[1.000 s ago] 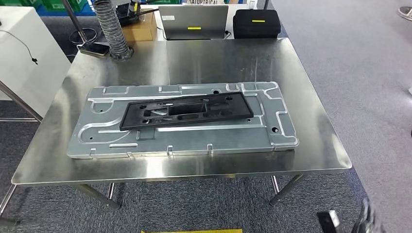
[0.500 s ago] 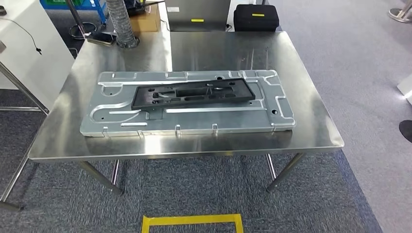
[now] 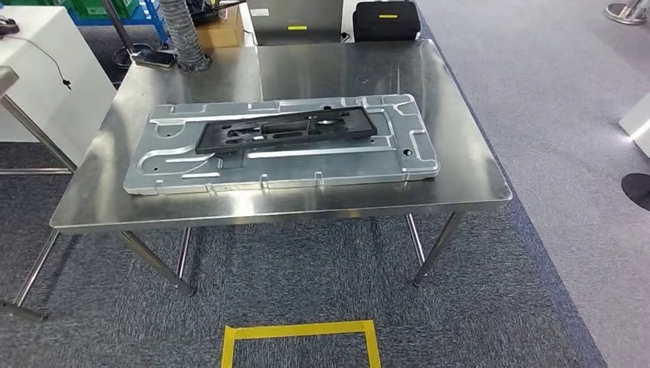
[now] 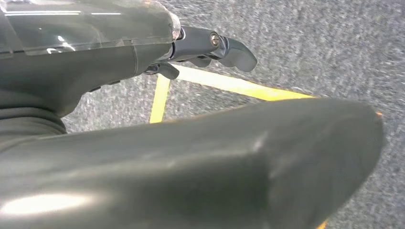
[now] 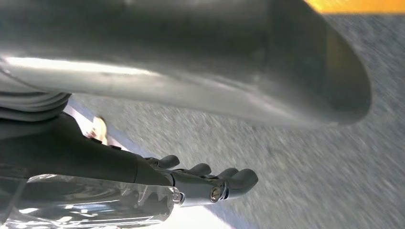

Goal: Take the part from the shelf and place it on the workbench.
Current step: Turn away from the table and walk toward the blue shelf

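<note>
Part (image 3: 285, 132), black, lies flat on the metal plate (image 3: 153, 180) atop the desk (image 3: 475, 184), stably seated; left hand (image 4: 210, 47) and right hand (image 5: 205, 181) hang empty, fingers loosely apart.

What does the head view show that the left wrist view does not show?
Head view alone: the steel workbench bearing a large silver plate with the black part lying on top of it, plus a black case behind. Left wrist view alone: the left hand, holding nothing, hanging above the floor. Both share the grey carpet and the yellow tape marking.
</note>
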`<state>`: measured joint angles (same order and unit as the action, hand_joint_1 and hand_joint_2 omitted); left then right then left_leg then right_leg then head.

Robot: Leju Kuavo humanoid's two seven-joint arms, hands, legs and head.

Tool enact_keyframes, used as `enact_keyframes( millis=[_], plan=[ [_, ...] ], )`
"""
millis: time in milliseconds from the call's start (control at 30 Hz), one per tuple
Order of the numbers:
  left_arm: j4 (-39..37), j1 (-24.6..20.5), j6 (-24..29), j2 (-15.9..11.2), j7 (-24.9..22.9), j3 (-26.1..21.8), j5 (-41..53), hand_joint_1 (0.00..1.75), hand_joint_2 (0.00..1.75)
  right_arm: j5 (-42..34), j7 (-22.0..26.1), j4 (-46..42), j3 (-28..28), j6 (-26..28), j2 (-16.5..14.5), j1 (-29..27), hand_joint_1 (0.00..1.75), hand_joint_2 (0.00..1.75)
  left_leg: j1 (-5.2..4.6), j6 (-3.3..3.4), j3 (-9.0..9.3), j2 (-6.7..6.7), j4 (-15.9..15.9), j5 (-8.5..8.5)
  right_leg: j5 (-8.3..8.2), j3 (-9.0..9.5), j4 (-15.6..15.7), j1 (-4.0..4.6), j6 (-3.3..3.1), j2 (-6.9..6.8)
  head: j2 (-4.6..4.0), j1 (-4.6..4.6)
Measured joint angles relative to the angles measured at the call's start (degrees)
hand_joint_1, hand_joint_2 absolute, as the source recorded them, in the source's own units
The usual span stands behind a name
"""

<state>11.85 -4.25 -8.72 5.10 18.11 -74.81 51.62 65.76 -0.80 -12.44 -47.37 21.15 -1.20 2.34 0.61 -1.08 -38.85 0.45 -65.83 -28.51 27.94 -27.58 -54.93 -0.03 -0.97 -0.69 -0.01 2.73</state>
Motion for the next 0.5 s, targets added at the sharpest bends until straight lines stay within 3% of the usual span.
enact_keyframes(
  millis=[33, 67, 100, 133, 167, 233, 267, 333, 367, 400, 467, 500],
  plan=[
    [0.0, 0.04, -0.19, -0.05, 0.08, 0.01, 0.07, 0.0, 0.0, 0.16, -1.28, 0.16, 0.14, -1.4, -0.28, 0.0, 0.0, 0.0, 0.01, -0.18, -0.37, -0.01, -4.32, -2.24, -1.01, -1.64, -0.35, 0.12, -0.16, -0.04, -0.01, 0.0],
    [0.0, 0.02, -0.4, -0.12, 0.17, 0.02, 0.17, 0.0, 0.0, 0.22, -2.22, 0.31, 0.23, -2.83, -0.57, 0.0, 0.0, 0.0, 0.03, -0.3, 0.16, -0.01, -7.13, -2.63, -1.96, -3.31, -0.78, 0.23, -0.13, -0.07, 0.0, 0.0],
    [0.0, -0.02, -0.65, -0.19, 0.26, 0.07, 0.36, 0.0, 0.0, 0.28, -2.97, 0.44, 0.32, -4.16, -0.82, 0.04, 0.0, 0.0, 0.03, -0.32, 1.95, -0.01, -7.37, -1.58, -2.82, -4.98, -1.33, 0.3, -0.02, -0.08, 0.0, 0.0],
    [0.0, -0.09, -0.81, -0.22, 0.3, 0.16, 0.54, 0.0, 0.0, 0.31, -3.22, 0.5, 0.39, -4.95, -0.96, 0.06, 0.0, 0.0, 0.04, -0.2, 4.9, -0.02, -4.24, -0.48, -3.36, -6.08, -1.86, 0.31, 0.15, -0.07, 0.0, 0.0],
    [0.0, -0.22, -0.94, -0.25, 0.34, 0.3, 0.79, 0.0, 0.0, 0.3, -3.34, 0.54, 0.45, -5.6, -1.08, 0.07, 0.0, 0.0, -0.04, -0.04, 8.4, -0.04, 0.29, -0.55, -3.81, -7.08, -2.44, 0.39, 0.38, -0.04, 0.0, 0.0],
    [0.0, -0.47, -1.15, -0.29, 0.62, 0.76, 1.36, 0.0, 0.0, 0.33, -3.05, 0.57, 0.52, -6.56, -1.23, 0.11, 0.0, 0.0, -0.26, 0.63, 13.0, -0.12, 7.24, -2.26, -4.74, -8.2, -3.2, 0.5, 0.93, -0.07, 0.0, -0.01],
    [0.0, -0.53, -1.25, -0.31, 0.82, 1.04, 1.73, 0.0, 0.0, 0.45, -2.76, 0.58, 0.57, -7.07, -1.31, 0.12, 0.0, 0.0, -0.44, 1.09, 13.65, -0.14, 8.81, -2.83, -5.28, -8.47, -3.27, 0.47, 1.26, -0.09, 0.0, -0.01],
    [0.0, -0.42, -1.39, -0.32, 1.17, 1.51, 2.33, 0.0, 0.0, 0.77, -2.06, 0.61, 0.68, -7.99, -1.42, 0.07, 0.0, 0.0, -0.47, 2.12, 12.83, 0.04, 9.11, -1.95, -5.79, -8.87, -3.34, 0.29, 1.92, 0.03, 0.01, -0.02],
    [0.0, -0.41, -1.43, -0.33, 1.22, 1.7, 2.54, 0.0, 0.0, 0.9, -1.68, 0.65, 0.73, -8.4, -1.49, 0.02, 0.0, 0.0, -0.43, 2.65, 12.23, 0.16, 9.17, -1.27, -4.62, -9.3, -4.13, 0.19, 2.23, 0.19, 0.01, -0.02],
    [0.0, -0.42, -1.44, -0.33, 1.25, 1.88, 2.72, 0.0, 0.0, 0.97, -1.24, 0.7, 0.76, -8.69, -1.58, -0.04, 0.0, 0.0, -0.34, 3.09, 11.47, 0.27, 9.27, -0.5, -2.27, -9.95, -5.96, 0.09, 2.5, 0.34, 0.01, -0.02],
    [0.0, -0.47, -1.45, -0.38, 1.19, 2.3, 2.97, 0.0, 0.0, 1.05, -0.25, 0.84, 0.85, -9.16, -1.81, -0.03, 0.0, 0.0, -0.41, 3.56, 9.56, 0.32, 9.22, 0.99, 4.07, -11.57, -12.53, -0.23, 2.88, 0.49, 0.01, -0.02],
    [0.0, -0.47, -1.47, -0.42, 1.15, 2.46, 3.03, 0.0, 0.0, 1.11, 0.24, 0.89, 0.91, -9.39, -1.91, 0.02, 0.0, 0.0, -0.48, 3.57, 8.55, 0.31, 9.18, 1.76, 6.09, -12.09, -16.07, -0.34, 3.01, 0.49, 0.01, -0.01]
  ],
)
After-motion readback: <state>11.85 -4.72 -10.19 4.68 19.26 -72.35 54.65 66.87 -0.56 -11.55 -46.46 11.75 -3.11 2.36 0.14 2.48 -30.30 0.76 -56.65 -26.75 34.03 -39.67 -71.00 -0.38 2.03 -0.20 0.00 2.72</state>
